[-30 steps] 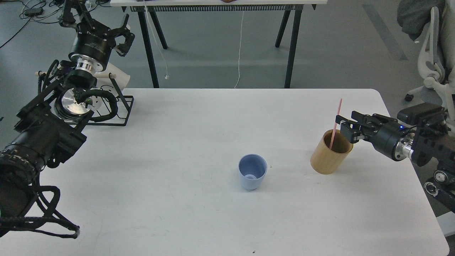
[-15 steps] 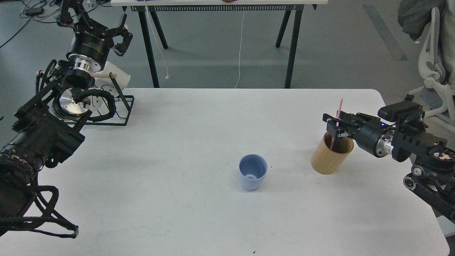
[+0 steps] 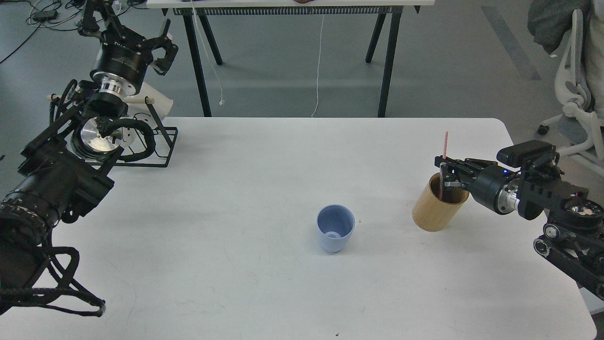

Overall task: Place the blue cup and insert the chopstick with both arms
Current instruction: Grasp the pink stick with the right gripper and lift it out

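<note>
The blue cup (image 3: 335,228) stands upright and empty on the white table (image 3: 264,156), right of the middle. The pink chopstick (image 3: 445,141) stands almost upright in the tan wooden holder (image 3: 435,210) at the right. My right gripper (image 3: 445,173) comes in from the right just above the holder's rim, and its fingers are closed around the chopstick. My left gripper (image 3: 159,46) is raised at the far back left, above the wire rack, open and empty.
A black wire rack (image 3: 158,141) with a wooden rod and a white cup (image 3: 158,100) stands at the table's back left corner, under my left arm. A second table's legs (image 3: 387,61) are behind. An office chair (image 3: 573,89) is at the far right.
My right gripper moved left onto the chopstick above the holder and closed around it. The stick now stands more upright. The left arm barely moved.
</note>
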Controlling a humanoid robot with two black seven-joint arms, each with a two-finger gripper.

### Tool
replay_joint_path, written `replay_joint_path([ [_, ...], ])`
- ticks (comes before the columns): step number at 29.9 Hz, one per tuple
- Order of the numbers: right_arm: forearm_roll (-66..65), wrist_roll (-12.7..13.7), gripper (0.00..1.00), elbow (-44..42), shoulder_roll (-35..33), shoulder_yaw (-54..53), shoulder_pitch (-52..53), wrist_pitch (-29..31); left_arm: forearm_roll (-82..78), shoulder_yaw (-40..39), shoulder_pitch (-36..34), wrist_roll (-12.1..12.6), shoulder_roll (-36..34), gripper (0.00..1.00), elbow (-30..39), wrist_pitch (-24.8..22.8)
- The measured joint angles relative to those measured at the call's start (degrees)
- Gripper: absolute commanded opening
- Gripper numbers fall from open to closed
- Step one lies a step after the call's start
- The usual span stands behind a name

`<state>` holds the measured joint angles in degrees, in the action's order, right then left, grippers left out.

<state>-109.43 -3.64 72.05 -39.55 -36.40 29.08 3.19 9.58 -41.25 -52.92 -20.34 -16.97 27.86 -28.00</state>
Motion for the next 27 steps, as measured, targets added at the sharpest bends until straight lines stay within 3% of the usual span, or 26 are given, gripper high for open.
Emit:
replay_joint_path([
  [8,0.17,0.04,0.01,2.17,-1.72,-0.52,0.07,-0.27,0.0,0.01,0.02,-0.05,-0.39,0.99,0.0,0.0],
  [19,5.42,0.24,0.01,15.13,-11.33,-10.18,0.35,0.89,0.0,-0.06,0.0,-0.14,-0.85,0.99,0.0,0.0],
  [24,11.71,1.81,0.01,19.21,-11.08,-12.59,4.0,3.16,0.0,-0.06,-0.1,-0.06,-0.85,0.99,0.0,0.0],
  [27,12.34,2.27,0.01,20.25,-7.45,-10.89,5.15,3.45,0.0,-0.06,-0.14,-0.05,-1.15,0.99,0.0,0.0],
])
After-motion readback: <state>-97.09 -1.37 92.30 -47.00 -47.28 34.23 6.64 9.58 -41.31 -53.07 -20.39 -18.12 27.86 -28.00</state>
